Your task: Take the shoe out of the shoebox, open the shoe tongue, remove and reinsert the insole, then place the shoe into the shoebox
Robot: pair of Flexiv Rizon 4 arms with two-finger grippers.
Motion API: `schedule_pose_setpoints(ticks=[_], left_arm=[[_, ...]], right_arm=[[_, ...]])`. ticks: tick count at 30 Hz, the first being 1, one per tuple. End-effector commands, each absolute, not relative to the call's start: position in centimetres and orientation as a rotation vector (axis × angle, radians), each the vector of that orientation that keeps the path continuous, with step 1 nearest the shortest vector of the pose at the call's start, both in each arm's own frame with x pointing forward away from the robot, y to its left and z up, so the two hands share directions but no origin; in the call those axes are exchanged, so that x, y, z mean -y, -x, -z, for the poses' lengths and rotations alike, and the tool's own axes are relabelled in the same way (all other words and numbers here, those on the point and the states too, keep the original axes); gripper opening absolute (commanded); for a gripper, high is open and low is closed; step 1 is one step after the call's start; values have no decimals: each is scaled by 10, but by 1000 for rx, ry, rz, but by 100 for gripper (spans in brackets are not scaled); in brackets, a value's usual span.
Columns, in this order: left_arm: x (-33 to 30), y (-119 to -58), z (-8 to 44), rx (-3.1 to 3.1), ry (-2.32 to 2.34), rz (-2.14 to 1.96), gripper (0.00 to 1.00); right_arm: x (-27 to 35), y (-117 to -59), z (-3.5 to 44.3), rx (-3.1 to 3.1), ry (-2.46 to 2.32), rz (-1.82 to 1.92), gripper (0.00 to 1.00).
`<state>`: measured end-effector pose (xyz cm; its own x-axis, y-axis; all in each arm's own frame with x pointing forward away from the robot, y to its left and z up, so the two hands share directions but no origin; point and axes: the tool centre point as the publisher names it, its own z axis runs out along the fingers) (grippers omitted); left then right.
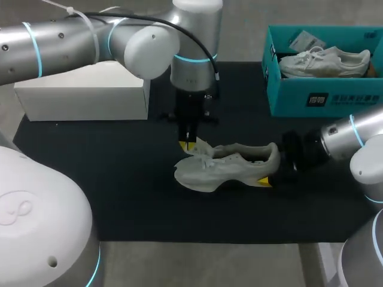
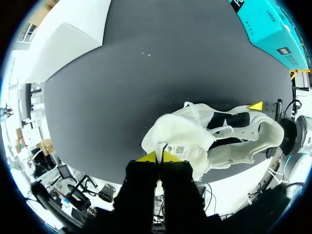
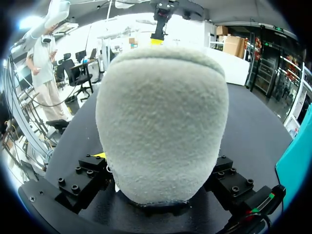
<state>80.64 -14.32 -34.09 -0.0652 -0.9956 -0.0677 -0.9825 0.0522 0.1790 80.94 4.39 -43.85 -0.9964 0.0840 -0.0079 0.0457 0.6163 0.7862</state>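
The grey shoe [image 1: 230, 164] sat mid-table on the black mat [image 1: 119, 179], apart from the teal shoebox [image 1: 323, 98] at the far right, which held a second shoe [image 1: 326, 61]. The left arm hung wrist-down over it, left gripper [image 1: 188, 145] pinched tight on the tongue [image 2: 178, 148]. The right arm lay low and level, right gripper [image 1: 274, 172] clamping the heel from both sides.

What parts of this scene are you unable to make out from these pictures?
- Insole: hidden inside the shoe; head and left wrist views show only a dark opening.
- Shoe's front: right wrist view, the heel blocks it.
- Shoebox: head view, cut off by the edge.
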Motion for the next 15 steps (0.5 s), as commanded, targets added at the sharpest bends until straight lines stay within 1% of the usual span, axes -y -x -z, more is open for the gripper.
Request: schedule_pose_setpoints(ticks=[1,5,6,7,8,9,10,15], left_arm=[[135,-808,361,2217,-2113,328,0],[131,-807,375,2220,-2116,393,0],[130,-806,377,2225,-2111,400,4],[130,-805,377,2238,-2096,408,18],[131,-804,378,2253,-2082,409,38],[131,-802,377,2267,-2067,409,82],[131,-801,377,2279,-2049,406,100],[133,-798,367,2348,-1969,378,100]], right_arm=[[-45,-808,443,-2786,-115,-1344,0],[-45,-808,443,-2786,-115,-1344,0],[-45,-808,443,-2786,-115,-1344,0],[-45,-808,443,-2786,-115,-1344,0],[-45,-808,443,-2786,-115,-1344,0],[-45,-808,443,-2786,-115,-1344,0],[-45,-808,443,-2786,-115,-1344,0],[-45,-808,443,-2786,-115,-1344,0]])
